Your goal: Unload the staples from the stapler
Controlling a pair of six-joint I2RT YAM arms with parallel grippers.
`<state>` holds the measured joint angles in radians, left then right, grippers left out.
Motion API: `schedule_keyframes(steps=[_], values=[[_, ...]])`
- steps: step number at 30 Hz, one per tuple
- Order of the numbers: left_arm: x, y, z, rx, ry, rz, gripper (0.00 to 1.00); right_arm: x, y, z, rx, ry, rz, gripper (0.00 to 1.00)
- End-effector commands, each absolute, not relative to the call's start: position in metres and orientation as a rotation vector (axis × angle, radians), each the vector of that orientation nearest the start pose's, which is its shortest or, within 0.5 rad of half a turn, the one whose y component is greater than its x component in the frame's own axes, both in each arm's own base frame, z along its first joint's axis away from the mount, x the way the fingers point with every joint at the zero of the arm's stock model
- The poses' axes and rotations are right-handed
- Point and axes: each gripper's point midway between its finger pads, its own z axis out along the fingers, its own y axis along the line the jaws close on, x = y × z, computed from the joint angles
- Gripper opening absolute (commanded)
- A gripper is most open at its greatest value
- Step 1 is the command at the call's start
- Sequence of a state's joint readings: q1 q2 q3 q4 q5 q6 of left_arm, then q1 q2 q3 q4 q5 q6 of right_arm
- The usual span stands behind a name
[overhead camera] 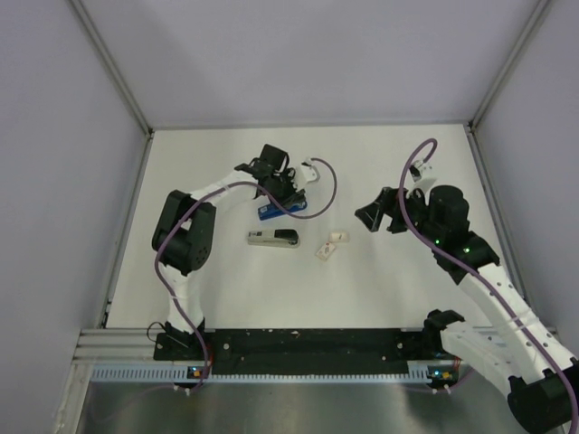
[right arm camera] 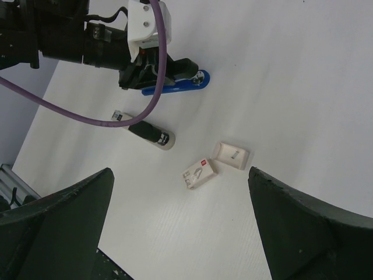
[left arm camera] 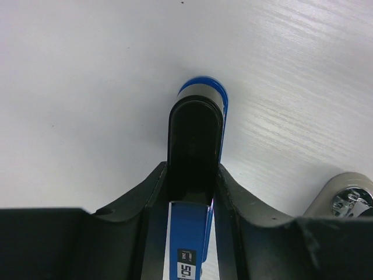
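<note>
The stapler's blue body (overhead camera: 282, 211) lies on the white table at centre back. My left gripper (overhead camera: 286, 195) is shut on it. In the left wrist view the blue body and its black end (left arm camera: 195, 137) sit between my fingers (left arm camera: 145, 204), on the table. A second, grey stapler with a black end (overhead camera: 273, 238) lies apart, just in front of the blue body; it also shows in the right wrist view (right arm camera: 148, 133). My right gripper (overhead camera: 378, 219) is open and empty, hovering to the right of these. Its jaws (right arm camera: 179, 171) stand wide apart above the table.
Two small whitish blocks lie right of the grey stapler: a closed box (overhead camera: 325, 252) (right arm camera: 199, 174) and an open tray (overhead camera: 339, 237) (right arm camera: 231, 155). A purple cable (right arm camera: 87, 119) hangs from the left arm. Walls enclose the table at the back and sides.
</note>
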<state>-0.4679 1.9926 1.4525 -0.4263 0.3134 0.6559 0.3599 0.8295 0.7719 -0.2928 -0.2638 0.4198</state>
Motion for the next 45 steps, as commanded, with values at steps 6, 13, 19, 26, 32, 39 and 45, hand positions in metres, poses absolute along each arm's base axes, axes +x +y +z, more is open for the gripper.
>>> schedule_keyframes(steps=[6,13,19,26,32,39,45], values=[[0.458,-0.249,0.116,1.285,1.91,-0.172,0.0,0.263,0.17,0.244,-0.134,1.957,0.797,0.98],[0.452,-0.248,0.187,1.144,1.827,-0.189,0.0,0.266,0.171,0.25,-0.148,1.958,0.79,0.98],[0.405,-0.261,0.241,1.116,1.778,-0.407,0.0,0.264,0.176,0.265,-0.237,1.929,0.797,0.96],[0.324,-0.275,0.272,1.159,1.834,-0.733,0.0,0.233,0.199,0.31,-0.468,1.822,0.955,0.93],[0.259,-0.283,0.277,1.229,1.834,-0.965,0.0,0.185,0.234,0.328,-0.761,1.771,1.085,0.93],[0.192,-0.283,0.287,1.262,1.751,-1.291,0.0,0.157,0.245,0.33,-0.967,1.706,1.076,0.91],[0.158,-0.28,0.301,1.285,1.629,-1.422,0.0,0.144,0.256,0.327,-1.065,1.678,1.134,0.9]])
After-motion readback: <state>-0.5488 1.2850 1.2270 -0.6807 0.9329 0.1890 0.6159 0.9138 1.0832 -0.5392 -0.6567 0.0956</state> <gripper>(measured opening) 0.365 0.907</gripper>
